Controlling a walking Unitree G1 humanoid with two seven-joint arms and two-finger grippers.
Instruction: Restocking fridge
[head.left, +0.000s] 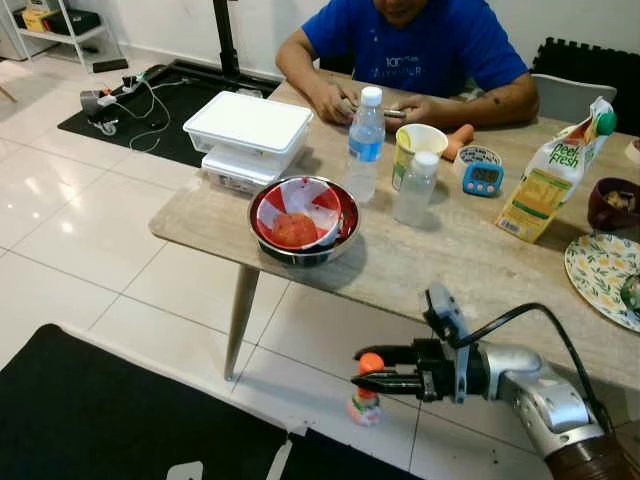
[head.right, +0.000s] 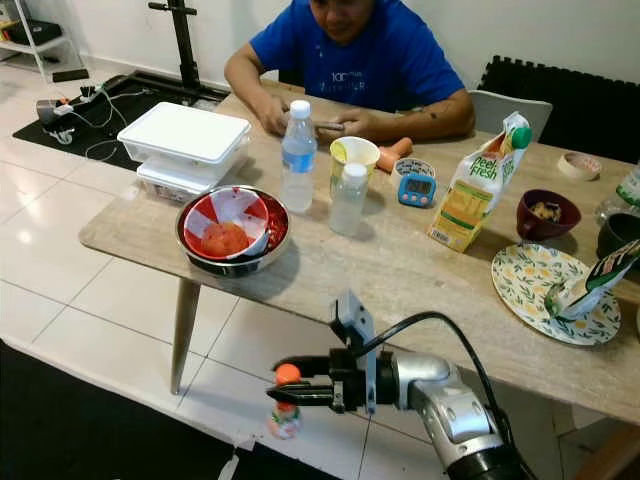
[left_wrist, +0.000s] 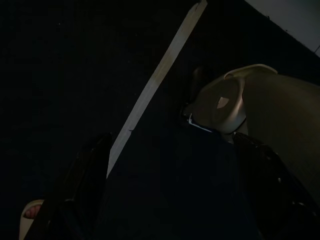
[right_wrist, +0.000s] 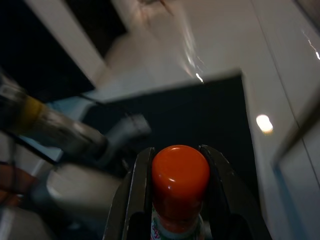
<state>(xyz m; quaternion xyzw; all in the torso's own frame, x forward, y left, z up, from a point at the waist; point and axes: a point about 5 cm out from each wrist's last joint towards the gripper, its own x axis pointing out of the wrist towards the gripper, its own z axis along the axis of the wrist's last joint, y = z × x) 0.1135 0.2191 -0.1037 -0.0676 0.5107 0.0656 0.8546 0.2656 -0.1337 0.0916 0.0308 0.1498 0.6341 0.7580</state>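
Head eyes overlook the table (head.left: 430, 270) – left wrist view close, downward, right one across the floor

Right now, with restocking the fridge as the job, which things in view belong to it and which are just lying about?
Likely part of the job:
- small orange-capped bottle, clamped in the right gripper
- juice carton
- water bottle
- steel bowl of red food
- stacked white containers

Just lying about:
- blue timer
- floral plate
- yellow cup

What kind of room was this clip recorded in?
Most likely a home dining area: a wooden table on a white tiled floor holds a juice carton, a water bottle and a bowl, and a person sits at it.
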